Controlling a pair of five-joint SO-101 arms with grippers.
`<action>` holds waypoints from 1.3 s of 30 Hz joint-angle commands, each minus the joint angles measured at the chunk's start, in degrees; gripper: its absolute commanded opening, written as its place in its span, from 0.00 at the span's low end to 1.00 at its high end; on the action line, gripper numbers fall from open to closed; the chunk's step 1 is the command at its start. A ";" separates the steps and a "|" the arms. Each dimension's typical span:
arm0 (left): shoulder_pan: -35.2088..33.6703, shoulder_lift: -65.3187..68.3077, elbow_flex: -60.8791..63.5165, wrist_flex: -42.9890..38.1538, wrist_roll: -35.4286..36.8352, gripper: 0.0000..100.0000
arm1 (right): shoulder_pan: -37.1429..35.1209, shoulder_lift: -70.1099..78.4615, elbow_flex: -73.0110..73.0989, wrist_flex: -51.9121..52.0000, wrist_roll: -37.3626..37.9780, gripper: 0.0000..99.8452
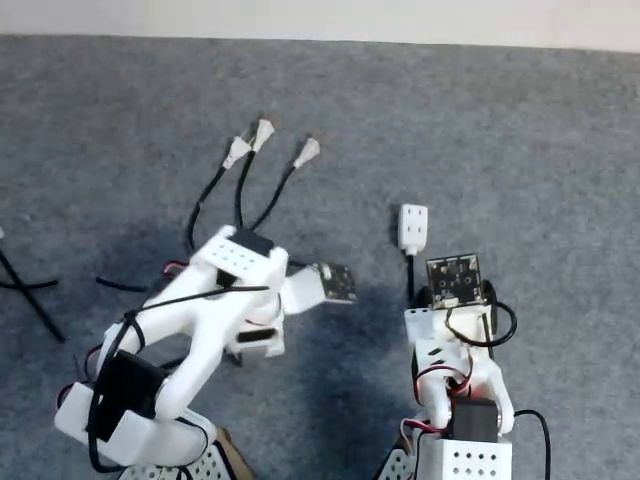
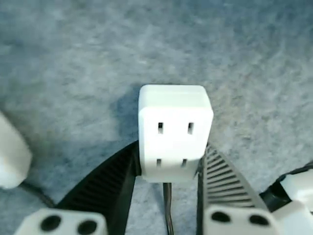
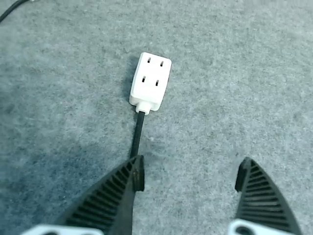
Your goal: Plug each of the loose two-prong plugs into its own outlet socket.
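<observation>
Three loose plugs (image 1: 263,135) are lying unplugged, up-left of the socket block (image 1: 412,227) in the high view. Just in front of that block the right gripper (image 3: 191,166) is hovering, jaws wide. The left gripper (image 2: 169,149) is clamping a second socket block (image 2: 175,129). Likely still setting up; next move is probably grabbing one plug and lining its prongs up with the slots.
</observation>
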 commanded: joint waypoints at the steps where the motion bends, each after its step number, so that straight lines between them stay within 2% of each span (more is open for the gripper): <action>1: -2.07 -1.01 -3.91 2.02 -0.62 0.21 | -0.57 -1.36 7.69 -1.27 -0.18 0.29; 5: -3.03 -1.01 -5.58 2.37 -0.62 0.31 | -0.57 -1.36 7.69 -1.27 -0.18 0.29; 11: -3.30 -1.01 -7.52 2.37 -0.53 0.32 | -0.57 -1.36 7.69 -1.27 -0.18 0.29; 15: -8.84 -1.10 -17.19 2.37 6.86 0.32 | -0.57 -1.36 7.69 -1.27 -0.18 0.29; 18: -13.05 -1.01 -27.38 2.37 18.02 0.32 | -0.22 -1.27 7.69 -1.10 -0.18 0.29; 23: -18.15 -0.57 -36.26 2.29 49.32 0.32 | 2.59 -1.27 7.08 -1.10 1.93 0.29; 27: -22.02 -0.40 -32.40 -0.70 73.58 0.32 | 2.59 -1.19 2.77 0.40 2.11 0.29; 30: -24.57 -0.40 -23.52 -9.41 88.79 0.32 | 1.19 -1.10 -4.35 4.18 1.93 0.29; 33: -25.01 -0.40 -15.87 -19.08 95.65 0.32 | -0.92 2.77 -10.24 5.41 1.85 0.29; 39: -26.33 -0.48 -9.54 -27.96 95.56 0.32 | -2.42 31.16 -25.10 1.98 -0.97 0.29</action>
